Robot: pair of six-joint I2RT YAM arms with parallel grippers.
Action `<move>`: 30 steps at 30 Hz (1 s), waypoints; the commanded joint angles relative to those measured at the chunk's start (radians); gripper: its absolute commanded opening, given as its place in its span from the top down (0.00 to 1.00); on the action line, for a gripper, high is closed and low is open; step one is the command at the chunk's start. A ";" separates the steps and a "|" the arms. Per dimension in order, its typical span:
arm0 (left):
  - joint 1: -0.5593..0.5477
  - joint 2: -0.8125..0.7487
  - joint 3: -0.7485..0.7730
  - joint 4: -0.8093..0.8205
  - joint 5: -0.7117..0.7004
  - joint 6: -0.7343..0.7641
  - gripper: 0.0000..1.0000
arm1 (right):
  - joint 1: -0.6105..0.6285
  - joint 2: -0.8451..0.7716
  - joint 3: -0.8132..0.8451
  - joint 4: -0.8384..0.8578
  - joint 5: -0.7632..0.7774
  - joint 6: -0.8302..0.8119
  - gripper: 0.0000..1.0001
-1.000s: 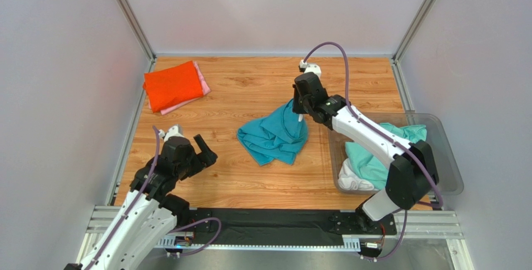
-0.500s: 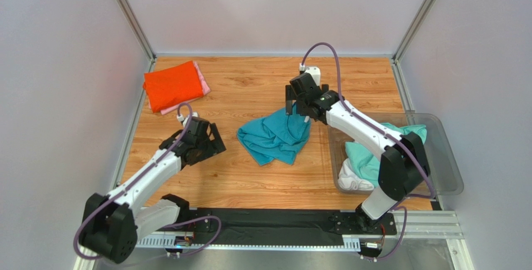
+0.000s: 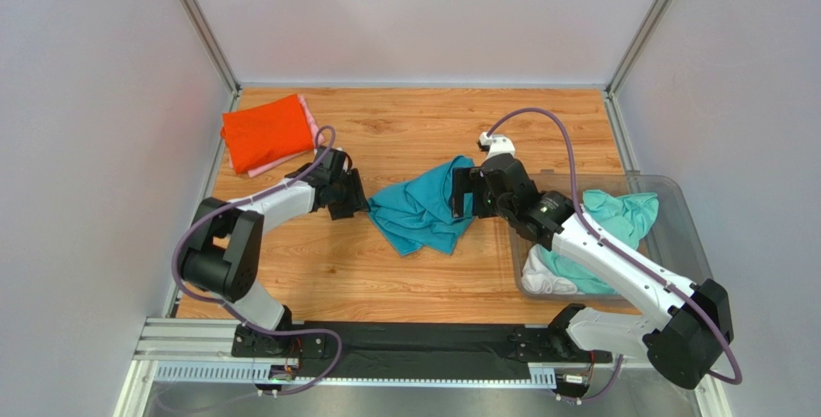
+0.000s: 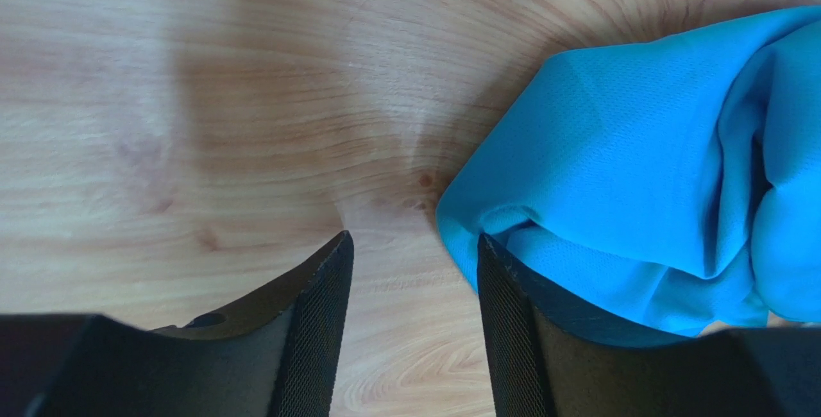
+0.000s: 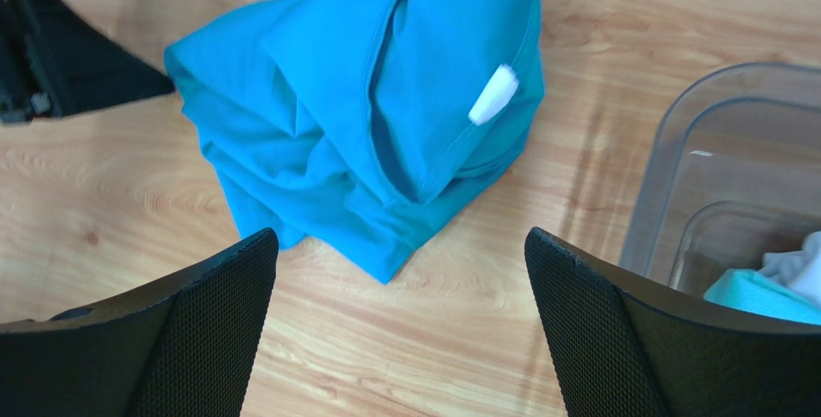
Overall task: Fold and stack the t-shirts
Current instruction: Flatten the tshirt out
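Note:
A crumpled teal t-shirt [image 3: 421,213] lies mid-table, its white neck label [image 5: 493,95] facing up. My left gripper [image 3: 358,198] is low at the shirt's left edge. In the left wrist view its jaws [image 4: 412,239] stand partly apart over bare wood, the right finger against the teal cloth [image 4: 655,167], its corner just between them. My right gripper [image 3: 463,193] hovers at the shirt's right side, wide open [image 5: 400,234] and empty, with the teal shirt [image 5: 366,109] just ahead. A folded orange-red shirt [image 3: 265,131] rests on a pink one [image 3: 310,126] at the back left.
A clear plastic bin [image 3: 689,244] at the right edge holds a mint-green shirt [image 3: 597,234] and a white one [image 3: 544,277]; its rim [image 5: 675,148] shows beside my right fingers. Grey walls and metal rails enclose the wooden table [image 3: 405,128].
The right gripper let go of the teal shirt, opened wide and drew back toward the bin. The left arm reached from the near left to the shirt's left edge, jaws narrowing.

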 commanded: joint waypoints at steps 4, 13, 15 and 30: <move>0.003 0.107 0.057 0.103 0.144 0.023 0.52 | 0.001 -0.064 -0.069 0.067 -0.082 0.017 0.00; 0.003 0.190 0.092 0.129 0.201 0.033 1.00 | 0.010 -0.011 -0.127 0.145 -0.117 0.083 0.03; 0.003 0.185 0.086 0.135 0.199 0.033 1.00 | 0.010 0.025 -0.127 0.162 -0.113 0.095 0.05; 0.002 -0.086 -0.199 0.216 0.192 -0.008 1.00 | 0.015 0.307 -0.051 0.251 0.046 0.203 0.28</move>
